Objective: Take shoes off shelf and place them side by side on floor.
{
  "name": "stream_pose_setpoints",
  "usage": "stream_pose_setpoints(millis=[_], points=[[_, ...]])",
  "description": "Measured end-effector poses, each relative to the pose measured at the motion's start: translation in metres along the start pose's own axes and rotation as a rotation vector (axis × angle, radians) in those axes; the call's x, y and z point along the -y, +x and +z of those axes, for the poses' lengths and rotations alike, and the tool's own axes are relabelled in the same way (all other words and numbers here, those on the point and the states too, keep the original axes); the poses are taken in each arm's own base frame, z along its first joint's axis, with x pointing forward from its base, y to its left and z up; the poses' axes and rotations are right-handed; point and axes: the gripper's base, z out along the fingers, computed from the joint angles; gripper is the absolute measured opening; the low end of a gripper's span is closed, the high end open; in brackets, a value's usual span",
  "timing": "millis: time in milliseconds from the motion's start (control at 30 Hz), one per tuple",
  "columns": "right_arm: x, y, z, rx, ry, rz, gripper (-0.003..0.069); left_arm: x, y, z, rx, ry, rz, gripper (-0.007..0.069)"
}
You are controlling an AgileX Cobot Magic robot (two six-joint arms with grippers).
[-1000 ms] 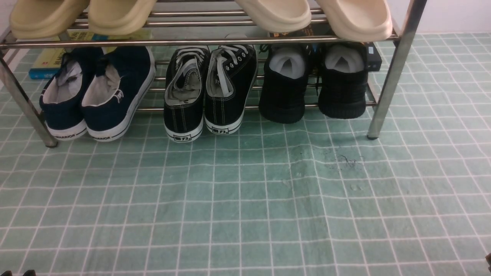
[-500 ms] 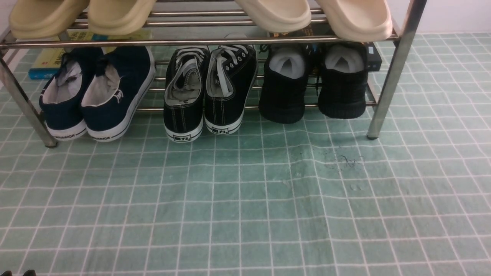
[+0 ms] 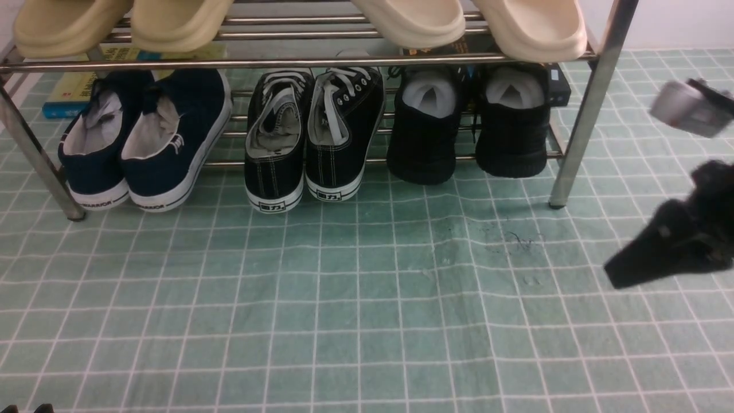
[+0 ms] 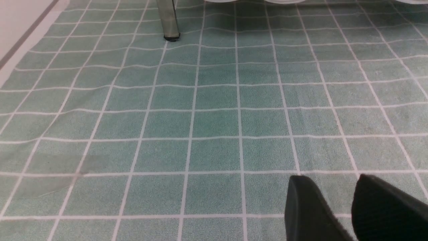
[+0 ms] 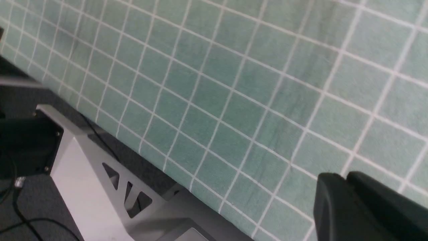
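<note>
- Shoes are sitting on the lower tier of the shelf, at its right end, with heels facing the robot and overhanging the front tube. Neither of the 2 is resting on the floor yet.
- Long axis of each shoe is running front to back, away from the robot, so the pale-lined openings are presenting toward the arms.
- Right fingers are hovering above the floor outside the shelf's right front post, pressed together and gripping nothing. The pair is lying ahead of them and to their left, with the post standing between.
- Left fingers are hanging low over the floor on the robot's left, slightly apart and empty, well apart from the pair.
- Judgement: the right arm is sitting nearer, so the reach is probably falling to it. Its fingers are needing to part and swing leftward round the post before meeting a heel.
- Black canvas sneakers are standing just beside the pair, on its left, and are calling for clearance.
</note>
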Motion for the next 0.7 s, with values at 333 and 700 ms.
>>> stream_pose_setpoints(millis=[333, 700], points=[[-0.059, -0.094, 0.060, 0.008, 0.223, -0.231, 0.0378, 0.000, 0.000, 0.000, 0.000, 0.000, 0.000, 0.0242], [-0.074, -0.153, 0.115, 0.208, 0.456, -0.370, 0.0552, 0.000, 0.000, 0.000, 0.000, 0.000, 0.000, 0.0242]])
